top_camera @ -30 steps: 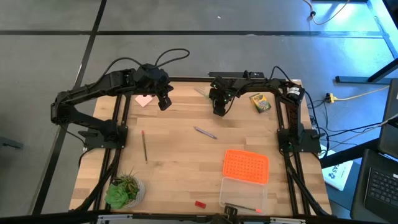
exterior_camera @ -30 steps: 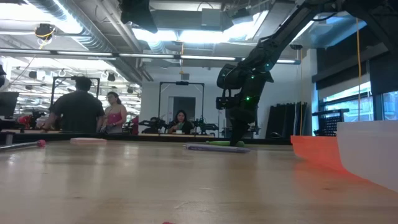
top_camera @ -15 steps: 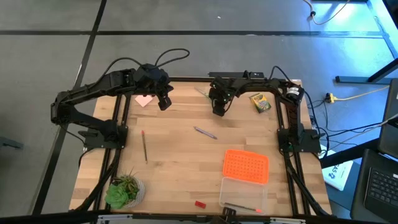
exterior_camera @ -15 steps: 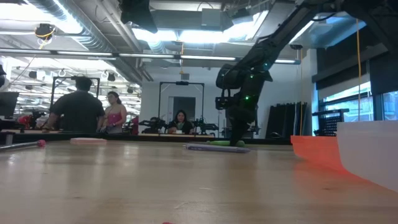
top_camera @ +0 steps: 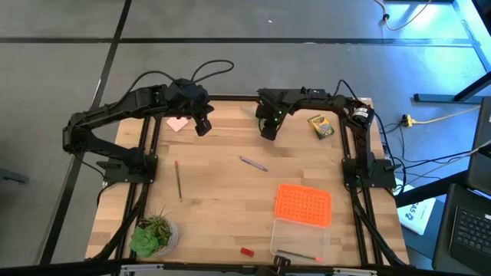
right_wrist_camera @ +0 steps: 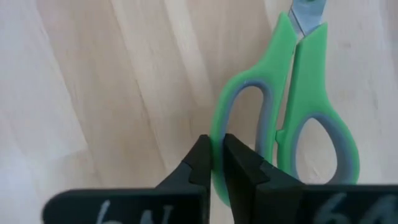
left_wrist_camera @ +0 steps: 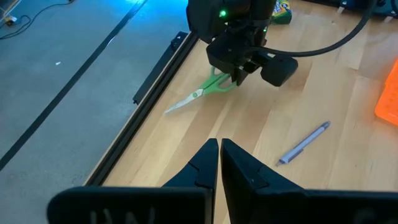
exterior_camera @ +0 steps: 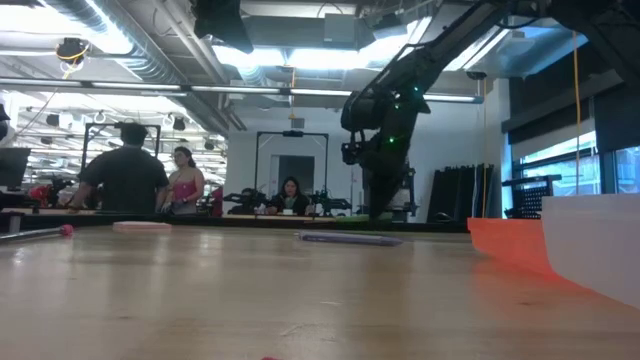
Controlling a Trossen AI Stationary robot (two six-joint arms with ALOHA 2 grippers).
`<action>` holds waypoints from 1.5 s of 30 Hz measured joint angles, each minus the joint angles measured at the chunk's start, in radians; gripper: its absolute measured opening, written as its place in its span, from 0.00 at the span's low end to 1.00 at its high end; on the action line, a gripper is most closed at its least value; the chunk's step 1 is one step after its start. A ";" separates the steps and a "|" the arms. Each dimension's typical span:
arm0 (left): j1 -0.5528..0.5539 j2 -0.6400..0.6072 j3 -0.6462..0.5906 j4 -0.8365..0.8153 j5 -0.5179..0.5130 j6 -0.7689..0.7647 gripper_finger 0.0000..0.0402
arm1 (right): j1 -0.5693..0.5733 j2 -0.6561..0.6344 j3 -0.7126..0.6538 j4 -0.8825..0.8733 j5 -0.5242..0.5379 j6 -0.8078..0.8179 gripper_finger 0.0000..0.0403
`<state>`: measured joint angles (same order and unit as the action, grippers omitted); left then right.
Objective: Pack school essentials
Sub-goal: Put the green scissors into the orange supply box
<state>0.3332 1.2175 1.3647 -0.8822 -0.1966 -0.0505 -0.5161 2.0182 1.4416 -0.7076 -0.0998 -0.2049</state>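
I am working at the upper middle of the high view, with my right gripper (top_camera: pixel 266 130) down over the scissors (right_wrist_camera: pixel 292 118) at the table's (top_camera: pixel 222 199) far edge. In my right wrist view my fingers are pinching one green handle loop between them, nearly closed, with only the loop's plastic rim separating the tips. The scissors are just off the table, blades pointing off toward the table edge in the left wrist view (left_wrist_camera: pixel 202 93).

My left gripper (left_wrist_camera: pixel 219 163) is waiting at the upper left of the high view, beside the pink note pad (top_camera: pixel 178 123); its fingers are standing almost together and holding nothing.

Remaining items are lying well apart: crayon box (top_camera: pixel 321 126) at upper right, purple pen (top_camera: pixel 252 162) at centre, pencil (top_camera: pixel 178 180) at centre left, red eraser (top_camera: pixel 246 251) at bottom centre. The clear box (top_camera: pixel 299 239) is sitting open at lower right, orange lid (top_camera: pixel 303 204) just above it.

Risks, as I judge them:
- My hold is on a thin loop rim only. As I lift, the scissors may pivot or swing blade-down and slip free.
- The scissors are close to the table edge; a slip there could send them off the table.
- A long carry to the box is lying ahead; a swinging load could catch on the lid.
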 joint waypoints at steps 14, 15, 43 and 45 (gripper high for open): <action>0.000 0.000 0.000 -0.002 0.000 0.001 0.03 | 0.065 -0.017 0.024 -0.062 -0.038 0.047 0.08; 0.000 0.000 0.000 -0.005 0.000 0.001 0.03 | 0.076 -0.027 0.024 -0.071 -0.040 0.047 0.08; -0.125 0.000 0.000 -0.021 0.008 0.037 0.03 | 0.537 -0.498 0.025 -0.410 -0.027 0.501 0.07; -0.144 0.000 0.000 -0.021 0.008 0.043 0.03 | 0.582 -0.515 0.025 -0.427 -0.027 0.535 0.08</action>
<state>0.1892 1.2171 1.3647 -0.9032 -0.1884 -0.0075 0.0663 1.5034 1.4666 -1.1346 -0.1268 0.3298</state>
